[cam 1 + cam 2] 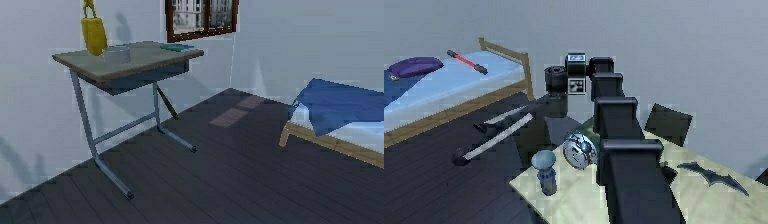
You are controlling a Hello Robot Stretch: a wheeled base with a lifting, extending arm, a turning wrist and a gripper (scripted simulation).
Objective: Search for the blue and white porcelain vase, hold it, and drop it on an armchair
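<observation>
A small blue-grey and white vase-shaped vessel (547, 172) stands on the pale tabletop (574, 205) near its left corner in the arm side view. Beside it, farther out, sits a round silver thing like an alarm clock (581, 150). The dark arm (624, 150) stretches out over this table. At its far end are the white marker squares (577, 63) and, left of them, the gripper (544, 95). I cannot tell whether the gripper holds anything, since a chair back and floor clutter lie behind its far end.
In the forward view, a grey desk (150, 68) on metal legs carries a yellow bottle-like thing (92, 35) and a teal flat item (178, 46). A blue-covered bed (340, 108) stands at the right. In the arm side view are the same bed (454, 90), grey bars on the floor (502, 128) and dark chairs (669, 122).
</observation>
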